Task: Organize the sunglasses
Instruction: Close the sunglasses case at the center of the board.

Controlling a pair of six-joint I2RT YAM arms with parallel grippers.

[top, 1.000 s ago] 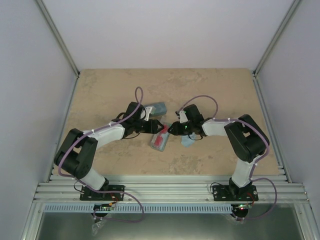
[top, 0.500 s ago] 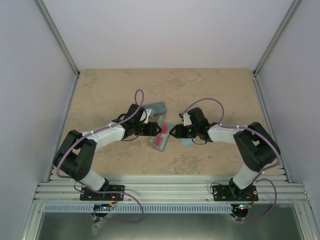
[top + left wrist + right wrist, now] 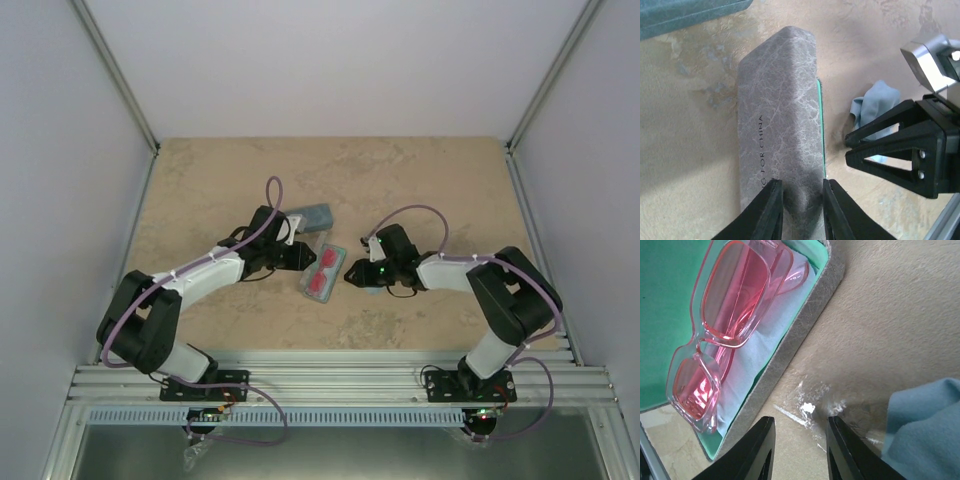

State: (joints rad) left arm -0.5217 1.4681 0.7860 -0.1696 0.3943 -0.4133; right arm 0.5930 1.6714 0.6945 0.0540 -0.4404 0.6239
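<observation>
Right pincer [image 3: 350, 272] retreated; red sunglasses [image 3: 732, 300] in grey case [image 3: 780, 110], left pincer [image 3: 799, 194] clamping it

The grey case [image 3: 780, 115] runs off the bottom edge between the left fingers [image 3: 762, 215], which cover part of its lettering [image 3: 761, 150]. The blue-grey case [image 3: 685, 15] is cropped at the top. The right wrist view's edge cuts the cloth [image 3: 925, 420].

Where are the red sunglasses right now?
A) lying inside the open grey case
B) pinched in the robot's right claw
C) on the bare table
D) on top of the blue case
A: the right wrist view shows the red sunglasses lying on the green lining of the grey case, while the right gripper beside it holds nothing.
</observation>
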